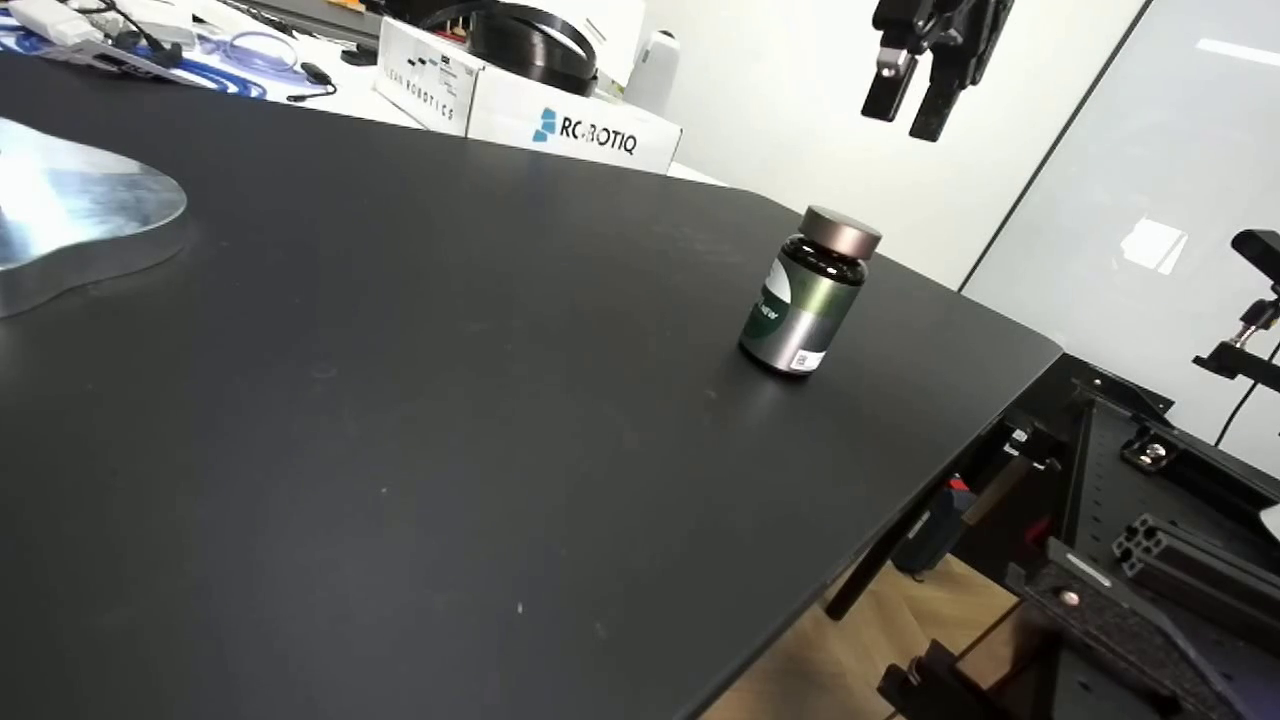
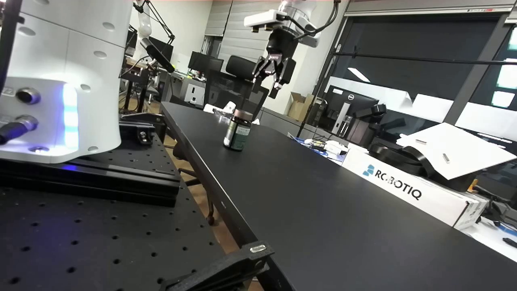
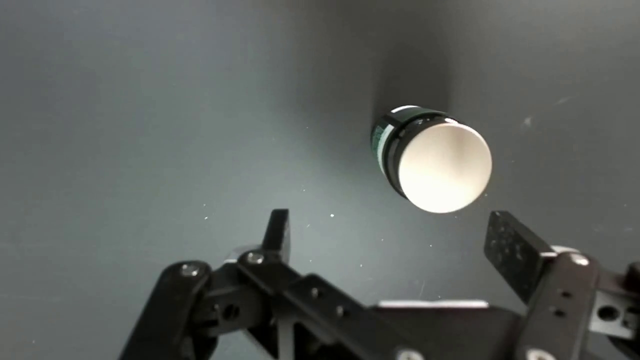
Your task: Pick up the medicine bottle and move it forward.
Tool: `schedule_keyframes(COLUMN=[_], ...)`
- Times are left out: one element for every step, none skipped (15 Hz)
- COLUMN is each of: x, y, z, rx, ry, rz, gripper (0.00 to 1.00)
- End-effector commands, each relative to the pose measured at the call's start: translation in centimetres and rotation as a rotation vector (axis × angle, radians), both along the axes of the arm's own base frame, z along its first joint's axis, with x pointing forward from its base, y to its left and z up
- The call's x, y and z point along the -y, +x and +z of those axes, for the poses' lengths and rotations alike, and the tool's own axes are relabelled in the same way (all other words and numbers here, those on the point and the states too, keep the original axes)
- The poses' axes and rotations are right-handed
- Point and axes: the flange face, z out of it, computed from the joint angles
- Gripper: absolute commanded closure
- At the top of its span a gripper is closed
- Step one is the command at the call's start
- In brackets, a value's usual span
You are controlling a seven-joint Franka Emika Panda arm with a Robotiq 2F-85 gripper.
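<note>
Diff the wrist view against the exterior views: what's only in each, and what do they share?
Wrist view only: the top of the cap almost face-on, with the medicine bottle appearing nearer the picture-right finger of the hand than the opposite one.

Exterior views only: the white ROBOTIQ box and the edge of the dark table, in both; the hand hanging above the bottle, clear of it; in an exterior view, the white robot base.

Shared: bottle standing capped on the table, hand open, nothing gripped.

Black table (image 1: 430,400); white wall (image 2: 188,28); dark window (image 2: 424,36); wood-toned floor (image 1: 850,650).
</note>
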Motion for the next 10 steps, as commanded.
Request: schedule_keyframes(x=[-1.8, -2.2, -2.6, -3.0, -3.2, -3.4, -3.5, -3.6, -3.6, -3.7], y=[0.5, 0.4, 0.4, 0.3, 0.3, 0.4, 0.3, 0.3, 0.3, 0.3], z=[-1.4, -1.9, -2.4, -2.8, -3.2, -3.5, -3.9, -4.2, -4.6, -4.9], rx=[-0.009, -0.009, -0.013, -0.008, 0.006, 0.024, 0.029, 0.032, 0.031, 0.027], ry=[0.054, 0.064, 0.074, 0.08, 0.078, 0.061, 0.044, 0.032, 0.017, 0.007], rz=[-0.171, -0.189, -0.214, -0.23, -0.238, -0.238, -0.231, -0.231, -0.232, -0.232], gripper=[0.0, 0.0, 0.0, 0.0, 0.0, 0.0, 0.0, 0.0, 0.0, 0.0])
